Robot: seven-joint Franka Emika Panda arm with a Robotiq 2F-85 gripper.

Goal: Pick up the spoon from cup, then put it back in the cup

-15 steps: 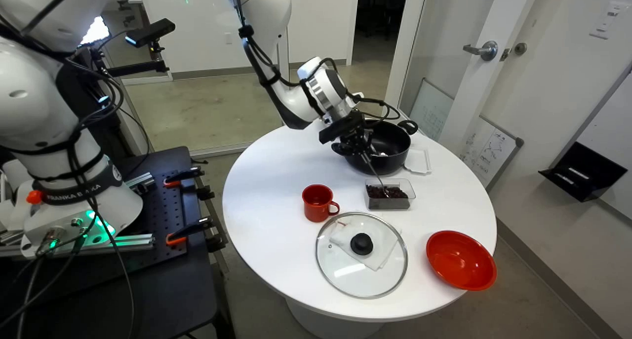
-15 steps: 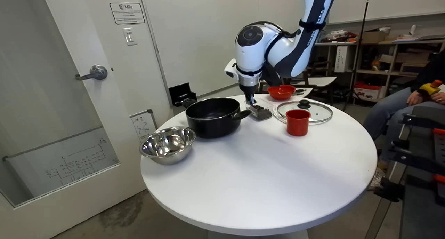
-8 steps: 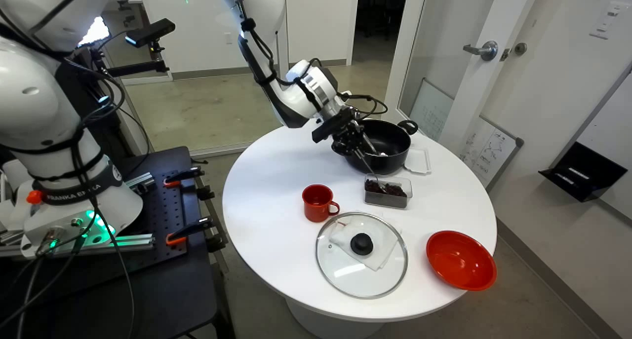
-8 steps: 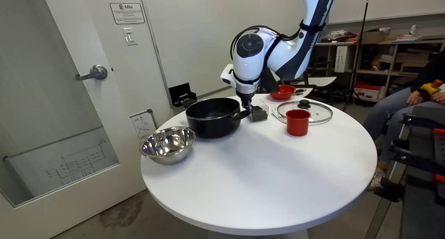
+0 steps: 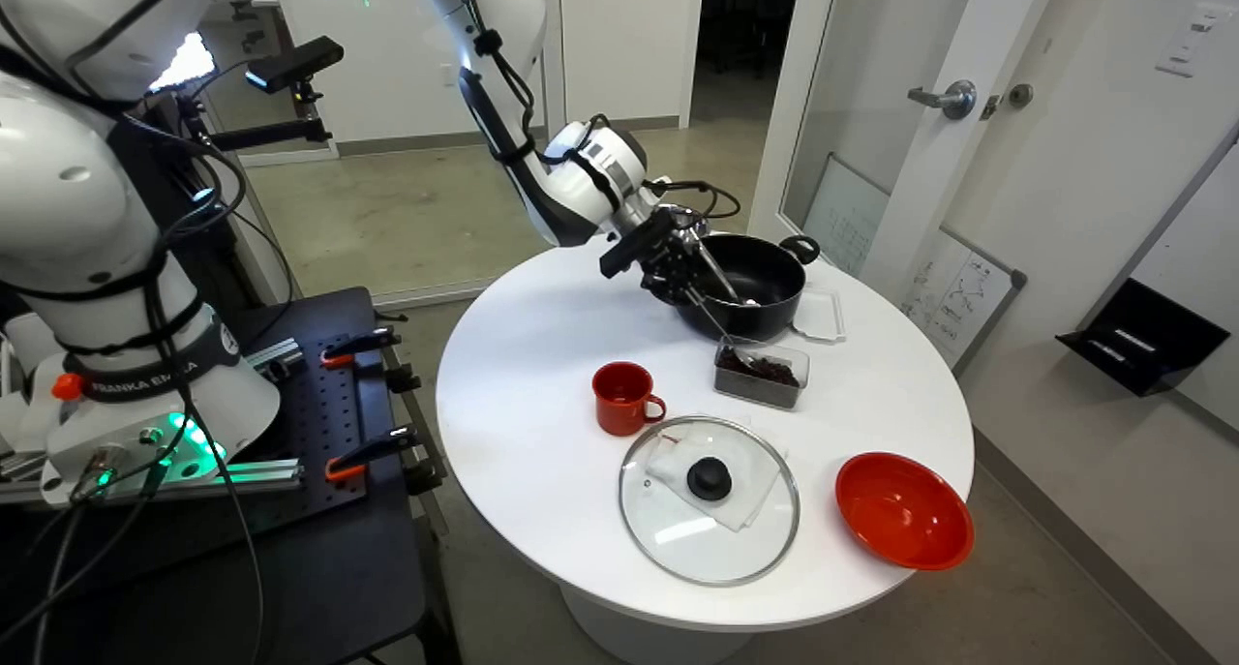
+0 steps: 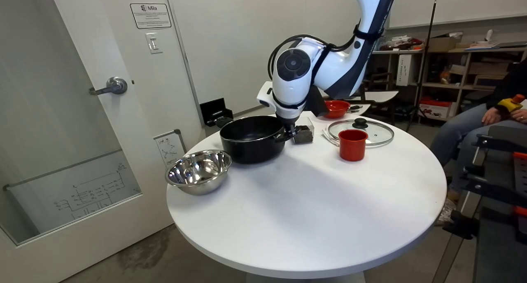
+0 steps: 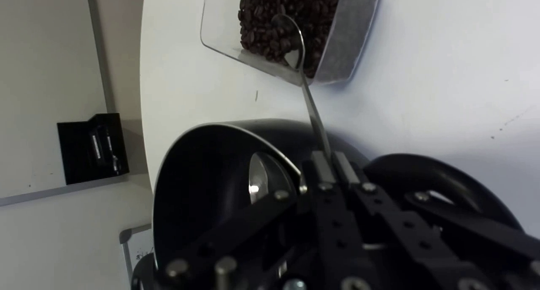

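Note:
My gripper (image 7: 335,165) is shut on the handle of a thin metal spoon (image 7: 314,115). The spoon slants away from the jaws, and its bowl rests among dark beans in a clear container (image 7: 352,36). In an exterior view the gripper (image 5: 689,286) is low beside the black pot's near handle, and the spoon (image 5: 714,320) reaches down into the container (image 5: 757,388). The gripper also shows in an exterior view (image 6: 290,130), where the spoon is hidden. The cup, a red mug, stands upright on the table in both exterior views (image 5: 622,404) (image 6: 352,146), apart from the gripper.
The black pot (image 5: 774,283) stands close by the gripper; a shiny utensil (image 5: 716,266) leans in it. A glass lid (image 5: 678,539) lies near the mug. A red bowl (image 5: 900,510) sits at the table's edge. A steel bowl (image 6: 201,174) stands beside the pot.
My gripper has moved back toward the pot's handle and lower, with the spoon in it. The spoon's bowl has shifted toward the container's pot-side corner. The container has shifted and turned slightly.

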